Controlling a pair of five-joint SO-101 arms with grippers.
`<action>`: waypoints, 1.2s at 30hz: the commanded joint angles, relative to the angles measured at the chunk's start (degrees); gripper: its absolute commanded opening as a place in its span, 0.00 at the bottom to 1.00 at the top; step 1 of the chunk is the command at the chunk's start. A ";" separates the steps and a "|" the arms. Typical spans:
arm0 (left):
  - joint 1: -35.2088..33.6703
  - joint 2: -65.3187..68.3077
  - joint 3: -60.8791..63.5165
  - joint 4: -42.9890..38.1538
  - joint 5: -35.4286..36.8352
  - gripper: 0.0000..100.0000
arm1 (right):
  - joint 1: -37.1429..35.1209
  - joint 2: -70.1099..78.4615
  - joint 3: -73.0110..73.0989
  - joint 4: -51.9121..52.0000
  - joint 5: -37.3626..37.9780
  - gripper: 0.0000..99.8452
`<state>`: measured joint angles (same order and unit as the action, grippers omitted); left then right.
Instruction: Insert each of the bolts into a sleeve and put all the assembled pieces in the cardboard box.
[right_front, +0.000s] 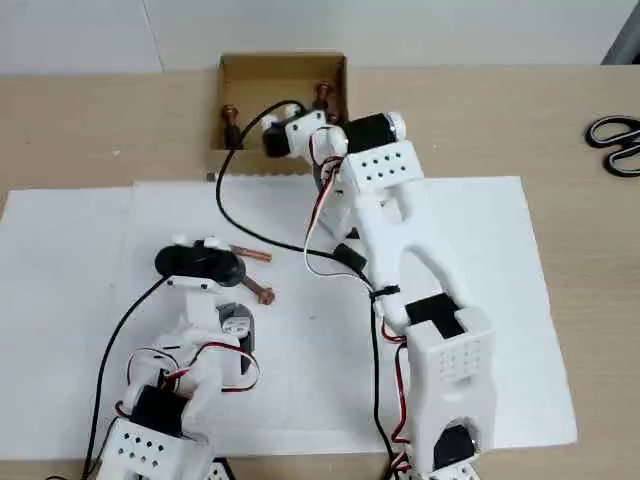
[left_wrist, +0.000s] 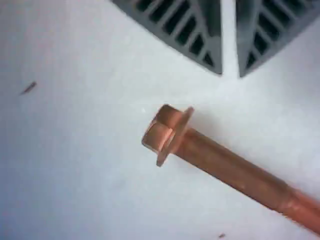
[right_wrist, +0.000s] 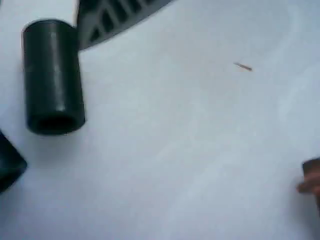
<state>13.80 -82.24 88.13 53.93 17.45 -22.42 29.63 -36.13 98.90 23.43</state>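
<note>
A copper bolt with a flanged hex head lies on the white paper just beyond my left gripper. The jaws stand almost together with nothing between them. From above, two loose bolts lie beside the left arm. A black sleeve lies on its side close to one grey finger of my right gripper, which hangs open over the paper near the cardboard box. Two assembled pieces stand in the box.
White paper covers the middle of the wooden table. Scissors lie at the far right edge. A black cable loops from the box area across the paper. A dark object sits next to the sleeve.
</note>
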 joint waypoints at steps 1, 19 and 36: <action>-0.35 -0.53 -0.31 -1.41 -0.18 0.01 | 0.31 -2.86 0.97 0.66 2.90 0.10; -0.35 -0.53 -0.31 -1.41 -0.18 0.01 | 0.13 -0.48 6.33 -0.48 2.99 0.18; -0.35 -0.53 -0.31 -1.41 -0.18 0.01 | -3.03 5.49 6.33 -3.56 2.99 0.18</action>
<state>13.80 -82.24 88.13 53.93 17.45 -25.05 34.64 -29.63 96.18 25.89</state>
